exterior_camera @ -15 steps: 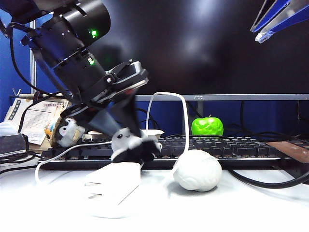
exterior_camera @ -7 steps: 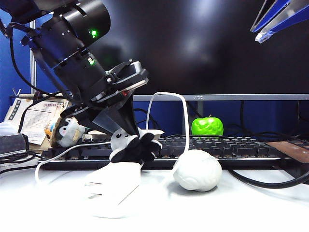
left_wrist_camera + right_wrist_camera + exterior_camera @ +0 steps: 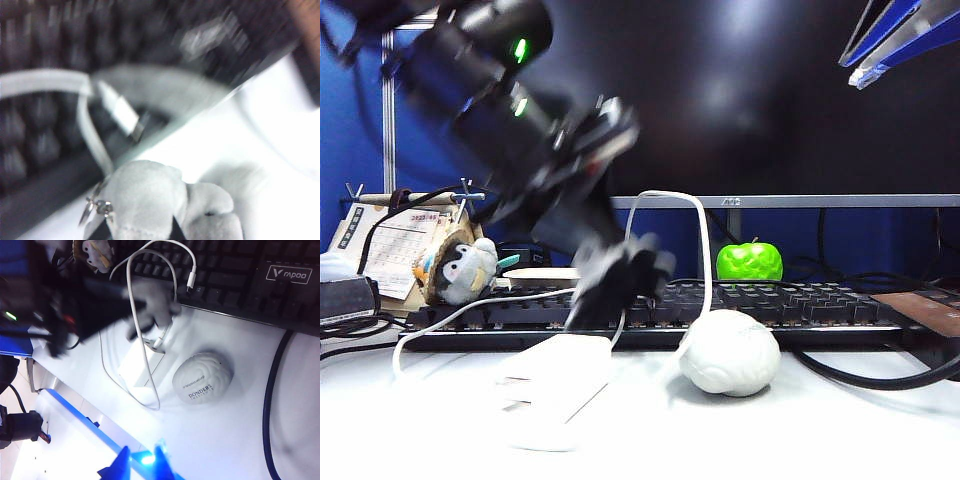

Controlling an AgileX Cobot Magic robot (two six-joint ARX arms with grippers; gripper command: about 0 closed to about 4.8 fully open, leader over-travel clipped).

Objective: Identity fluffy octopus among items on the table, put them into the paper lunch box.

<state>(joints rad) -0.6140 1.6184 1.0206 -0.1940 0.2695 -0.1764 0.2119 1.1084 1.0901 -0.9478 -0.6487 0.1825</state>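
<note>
White table (image 3: 820,420), blue wall behind; we see bird plush (image 3: 460,270) far left, keyboard (image 3: 800,305), green apple (image 3: 749,261). Left gripper (image 3: 610,280), blurred, is clamped on fluffy octopus (image 3: 150,200) above charger (image 3: 555,385), beside brain ball (image 3: 728,352). Right gripper (image 3: 140,460), fingers apart, holds nothing; only its view shows ball's lettering.

Left gripper (image 3: 610,285) motion-blurred, jaws indistinct. Fluffy octopus (image 3: 150,200) cut off by frame edge. Paper lunch box (image 3: 545,272) mostly hidden behind keyboard (image 3: 770,305).
</note>
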